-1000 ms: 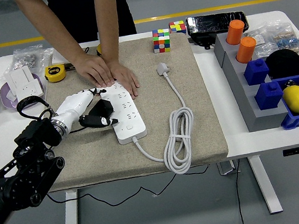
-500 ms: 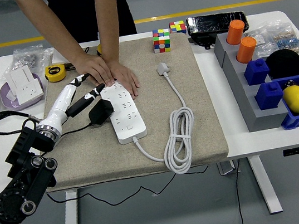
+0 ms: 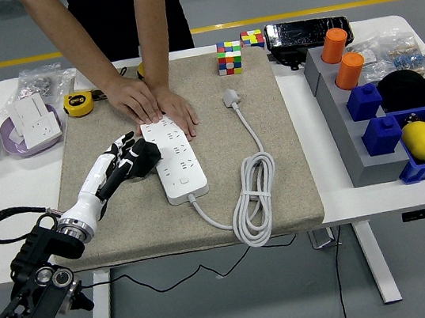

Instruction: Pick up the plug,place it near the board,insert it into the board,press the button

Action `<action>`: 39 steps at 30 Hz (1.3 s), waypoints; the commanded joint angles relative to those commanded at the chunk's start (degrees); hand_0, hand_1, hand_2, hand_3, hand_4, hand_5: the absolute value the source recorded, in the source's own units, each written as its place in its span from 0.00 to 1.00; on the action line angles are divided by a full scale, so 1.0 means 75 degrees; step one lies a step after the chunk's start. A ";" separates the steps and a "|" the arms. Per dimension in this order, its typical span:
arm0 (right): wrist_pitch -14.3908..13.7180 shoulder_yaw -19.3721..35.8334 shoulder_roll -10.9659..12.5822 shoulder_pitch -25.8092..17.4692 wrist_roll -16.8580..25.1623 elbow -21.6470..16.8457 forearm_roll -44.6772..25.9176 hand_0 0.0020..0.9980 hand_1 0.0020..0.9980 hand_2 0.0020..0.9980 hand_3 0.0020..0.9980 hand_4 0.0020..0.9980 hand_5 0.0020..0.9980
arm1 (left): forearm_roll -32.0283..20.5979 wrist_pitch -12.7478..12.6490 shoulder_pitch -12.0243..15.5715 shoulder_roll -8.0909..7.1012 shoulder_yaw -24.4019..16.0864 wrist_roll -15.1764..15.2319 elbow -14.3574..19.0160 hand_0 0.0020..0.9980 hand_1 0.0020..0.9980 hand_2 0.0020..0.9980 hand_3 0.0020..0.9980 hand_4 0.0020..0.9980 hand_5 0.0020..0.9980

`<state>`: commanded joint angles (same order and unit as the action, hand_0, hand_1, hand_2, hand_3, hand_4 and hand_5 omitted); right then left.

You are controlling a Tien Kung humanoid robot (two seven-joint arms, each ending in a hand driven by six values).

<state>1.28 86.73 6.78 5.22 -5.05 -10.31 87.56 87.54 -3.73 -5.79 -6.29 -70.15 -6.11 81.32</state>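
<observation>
**Plug beside the strip's left edge**

Now the robot's left hand (image 3: 121, 163) reaches in from the lower left over the tan mat (image 3: 126, 220), its white and black fingers open by the black plug (image 3: 147, 157). The plug sits just beside the left edge of the white power strip (image 3: 171, 159), touching or nearly touching it; whether its pins are in a socket cannot be told from this angle. The strip lies lengthwise on the mat, and its white cable (image 3: 252, 201) loops in a coil to the right and ends in a white plug head (image 3: 230, 97) near the mat's far edge. A person at the far side presses both hands (image 3: 152, 104) flat on the strip's far end. Two colour cubes (image 3: 229, 56) stand at the mat's far edge, and a yellow tape measure (image 3: 76, 104) lies to the left on the table. The right arm is not visible.
</observation>
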 joint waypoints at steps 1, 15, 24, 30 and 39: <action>0.0002 -0.0001 0.0004 0.0002 -0.0001 0.0000 0.0012 0.85 0.76 0.75 0.78 1.00 0.88 | 0.0114 -0.0001 0.0020 0.0005 -0.0033 0.0000 -0.0031 1.00 1.00 1.00 0.99 1.00 1.00; 0.0008 -0.0001 0.0019 -0.0011 -0.0007 0.0000 0.0047 0.85 0.76 0.75 0.78 1.00 0.88 | 0.0858 0.0022 -0.0052 0.0004 0.0029 -0.0084 -0.0269 1.00 1.00 0.99 0.97 1.00 1.00; 0.0011 -0.0015 0.0027 -0.0016 -0.0007 0.0000 0.0057 0.85 0.76 0.75 0.78 1.00 0.88 | 0.1308 0.0070 -0.0158 -0.0006 0.0210 -0.0167 -0.0322 1.00 1.00 0.99 0.95 1.00 1.00; 0.0009 -0.0004 0.0035 -0.0002 -0.0011 0.0000 0.0055 0.85 0.76 0.75 0.78 1.00 0.88 | 0.1359 0.0066 -0.0242 -0.0027 0.0331 -0.0172 -0.0360 1.00 1.00 0.99 0.95 1.00 1.00; 0.0005 0.0006 0.0028 0.0018 -0.0006 0.0000 0.0037 0.85 0.76 0.75 0.78 1.00 0.88 | 0.1542 0.0055 -0.0364 -0.0010 0.0526 -0.0213 -0.0415 1.00 1.00 0.99 0.95 1.00 1.00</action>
<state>1.31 86.77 6.98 5.36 -5.10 -10.31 87.84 99.11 -3.32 -8.52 -6.36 -66.20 -7.71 78.20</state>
